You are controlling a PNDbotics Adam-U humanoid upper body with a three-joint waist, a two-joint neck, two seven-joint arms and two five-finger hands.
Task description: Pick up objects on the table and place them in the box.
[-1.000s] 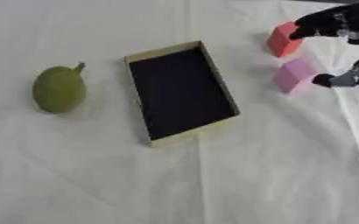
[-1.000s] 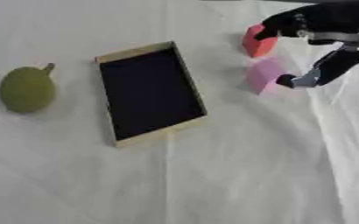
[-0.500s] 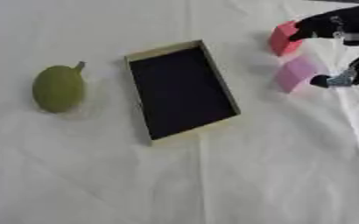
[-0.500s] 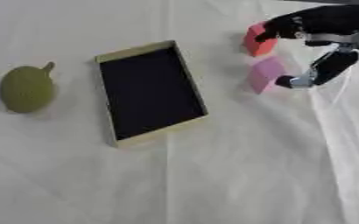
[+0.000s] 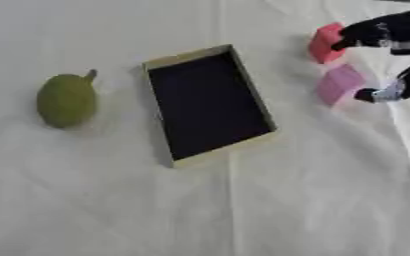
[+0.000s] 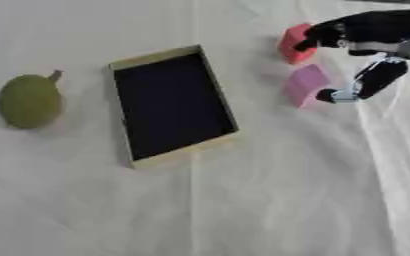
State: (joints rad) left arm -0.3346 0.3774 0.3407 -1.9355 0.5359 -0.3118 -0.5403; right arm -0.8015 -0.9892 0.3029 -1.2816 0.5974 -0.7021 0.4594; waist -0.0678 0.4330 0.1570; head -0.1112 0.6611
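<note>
Reaching over the pink block (image 6: 304,84), the right robot hand (image 6: 366,37) has barely shifted, fingers spread and grasping nothing. Red block (image 6: 292,44), pear (image 6: 30,100) and pink block remain on the tabletop (image 6: 243,200); the box (image 6: 169,105) is empty.

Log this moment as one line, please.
right hand: open, at pink block and red block | box: empty | pear: left of box | left hand: unseen

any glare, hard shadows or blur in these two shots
Left eye view: soft, even light, no glare on the white cloth-covered table; the green pear-shaped fruit casts only a faint shadow. Right eye view: the black robot right hand is smeared at its edges beside the red block and pink block; the dark inside of the shallow cardboard box shows no detail.
</note>
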